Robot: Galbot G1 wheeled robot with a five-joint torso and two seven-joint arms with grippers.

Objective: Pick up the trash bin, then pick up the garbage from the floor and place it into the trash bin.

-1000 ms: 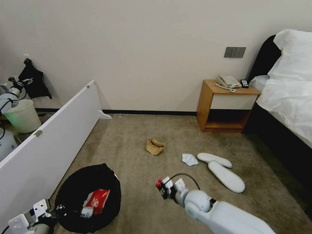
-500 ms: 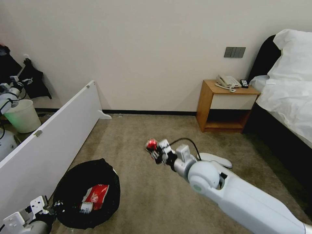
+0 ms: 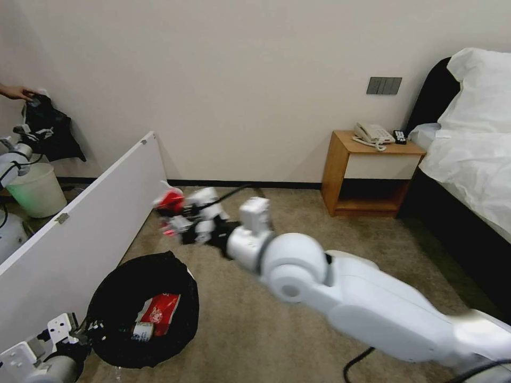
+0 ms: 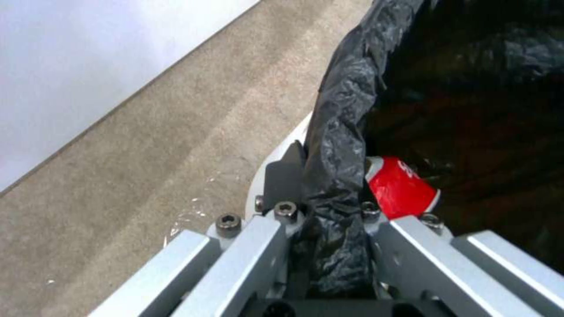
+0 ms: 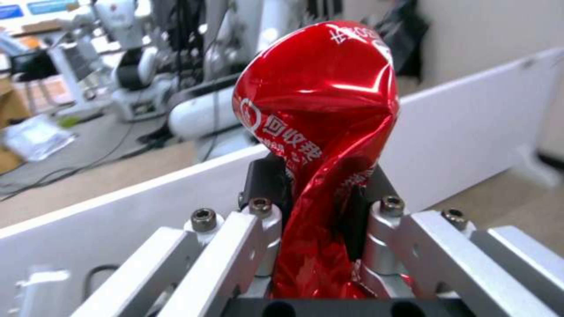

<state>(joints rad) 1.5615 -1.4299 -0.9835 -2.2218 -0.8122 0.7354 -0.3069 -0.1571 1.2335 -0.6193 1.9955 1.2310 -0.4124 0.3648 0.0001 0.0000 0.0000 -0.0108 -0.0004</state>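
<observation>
Near left, your left tool point(image 4: 326, 220) is clamped on the bag-lined rim of the trash bin point(image 3: 109, 298). Farther out, your right arm reaches left, its tool point(image 5: 317, 207) gripping the crushed red can point(image 5: 320, 114) above the carpet beyond the bin, blurred in the head view.

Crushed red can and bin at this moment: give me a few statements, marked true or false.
1. The right hand is shut on the crushed red can. True.
2. The can already lies inside the trash bin. False: it is held in the air, above the carpet near the white panel.
3. The left hand pinches the bin's rim, black liner between its fingers. True.
4. The bin is empty. False: a red-white snack packet lies in it.
5. The left hand is open and clear of the bin. False: it is shut on the rim.
</observation>
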